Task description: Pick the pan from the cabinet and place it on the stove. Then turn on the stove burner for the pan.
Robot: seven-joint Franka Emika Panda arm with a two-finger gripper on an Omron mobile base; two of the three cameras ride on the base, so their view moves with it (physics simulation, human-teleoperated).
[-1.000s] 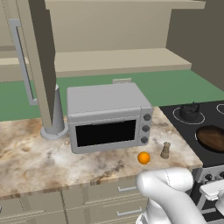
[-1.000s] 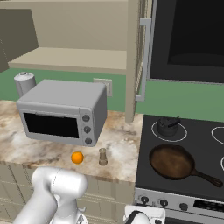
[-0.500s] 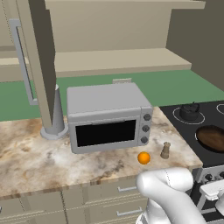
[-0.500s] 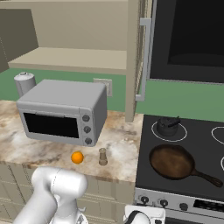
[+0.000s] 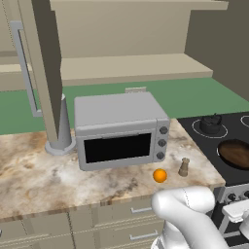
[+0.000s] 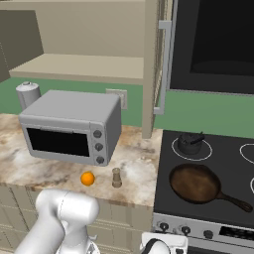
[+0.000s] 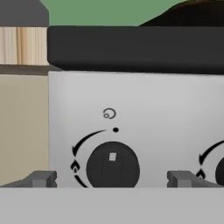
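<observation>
Dark brown-black round frying pan [image 6: 195, 183] sits on the black glass stove [image 6: 233, 171]; the spread, empty gripper [image 7: 112, 178] brackets a small dark knob [image 7: 112, 166].

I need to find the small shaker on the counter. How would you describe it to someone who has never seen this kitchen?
Start at the grey microwave on the marble counter, left of the stove. In front of its knob side, two small things stand on the counter. The shaker is the upright brownish one nearer the stove; its neighbour is a round orange.
</observation>
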